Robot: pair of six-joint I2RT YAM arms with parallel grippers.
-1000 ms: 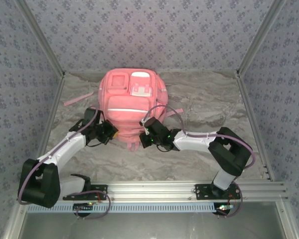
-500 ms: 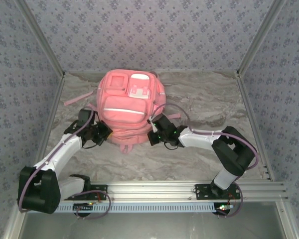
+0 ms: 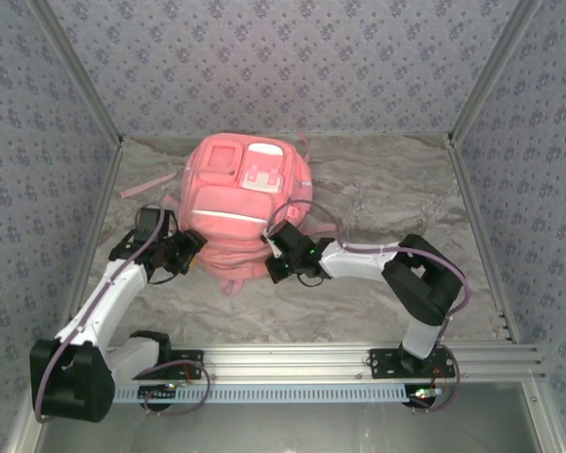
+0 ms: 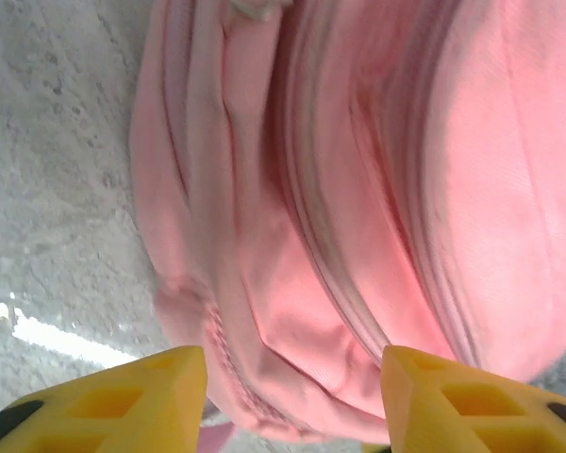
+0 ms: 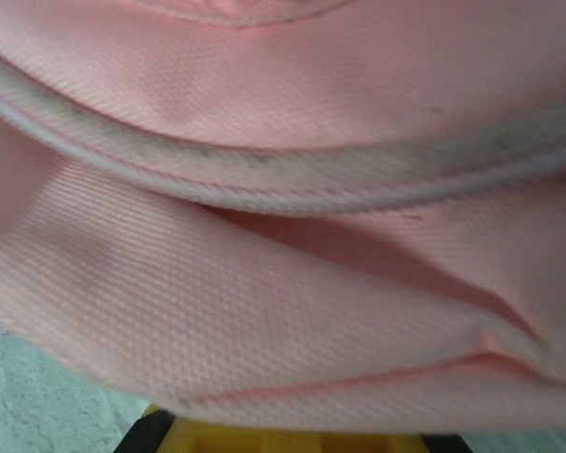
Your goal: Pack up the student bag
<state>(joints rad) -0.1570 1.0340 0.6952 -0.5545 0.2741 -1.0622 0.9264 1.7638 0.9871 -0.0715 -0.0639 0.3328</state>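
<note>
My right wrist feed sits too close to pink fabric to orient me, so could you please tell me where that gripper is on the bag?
Observer: From above, the right gripper is at the student bag's near right corner.
Operator: Thanks, and the left one?
Observer: The left gripper is at the bag's near left corner.
Operator: Is it open?
Observer: Yes. In its wrist view the yellow fingers stand wide apart, with pink fabric showing between them.
</note>
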